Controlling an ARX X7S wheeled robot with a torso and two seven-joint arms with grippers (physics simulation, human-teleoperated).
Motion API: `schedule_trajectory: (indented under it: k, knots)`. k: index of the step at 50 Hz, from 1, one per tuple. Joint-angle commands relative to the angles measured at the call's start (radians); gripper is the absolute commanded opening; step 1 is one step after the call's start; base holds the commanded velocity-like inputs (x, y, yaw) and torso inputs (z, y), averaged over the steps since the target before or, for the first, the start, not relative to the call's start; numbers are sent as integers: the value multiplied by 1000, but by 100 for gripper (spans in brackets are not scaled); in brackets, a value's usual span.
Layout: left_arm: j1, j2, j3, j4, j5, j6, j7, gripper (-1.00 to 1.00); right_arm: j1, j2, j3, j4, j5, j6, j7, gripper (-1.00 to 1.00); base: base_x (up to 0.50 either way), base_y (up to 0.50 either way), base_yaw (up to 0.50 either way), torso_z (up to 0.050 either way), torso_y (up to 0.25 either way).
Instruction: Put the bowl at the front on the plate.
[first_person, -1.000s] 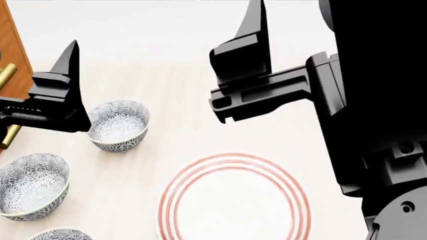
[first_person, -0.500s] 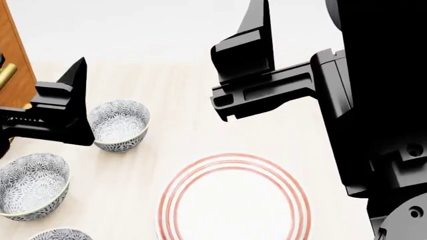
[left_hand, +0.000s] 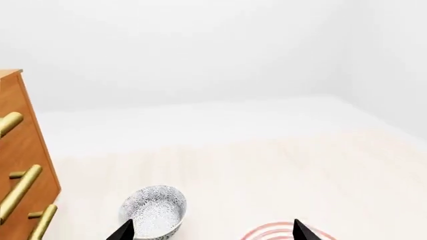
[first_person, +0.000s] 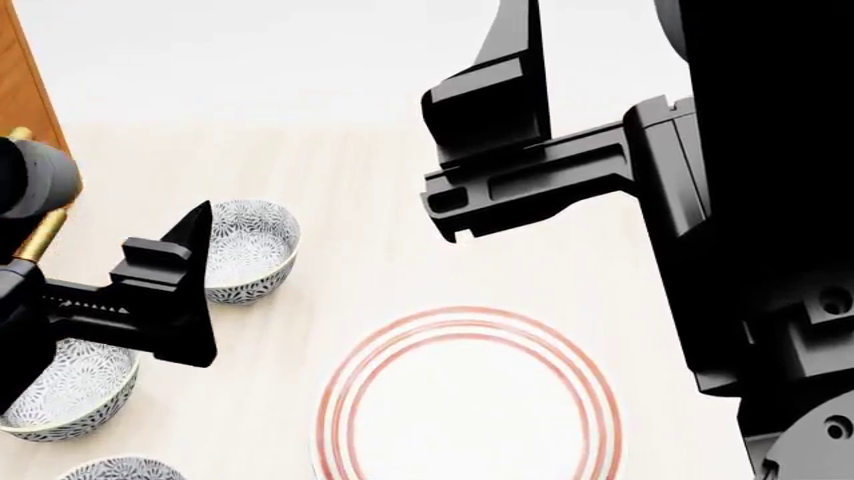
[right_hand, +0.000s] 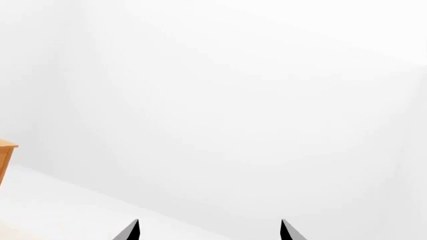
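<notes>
Head view: three bowls, front bowl (first_person: 120, 469) cropped | left wrist: one | end effectors (left_hand: 210, 231) (right_hand: 209, 230) wide, empty

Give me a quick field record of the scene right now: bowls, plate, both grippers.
bowls: three patterned; far bowl, middle bowl, front bowl cut off by the head view's edge
plate: red-ringed plate, nothing on it
left gripper: open, holding nothing, between the far and middle bowls in the head view
right gripper: open, holding nothing, raised beyond the plate
other: wooden drawer unit with brass handles
</notes>
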Motion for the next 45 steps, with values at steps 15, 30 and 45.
schedule_trajectory:
  k: [15,30,45]
  knots:
    - [72,-16,39,3,20,8,19,100,-7,14,-5,-9,-1,-18,-3,100,0,0,0,0,0]
    - [125,-20,51,11,50,20,33,100,-9,19,-10,-11,-6,-26,-9,100,0,0,0,0,0]
    - [178,-19,64,0,102,27,72,100,-12,30,-9,-15,-5,-38,-9,100,0,0,0,0,0]
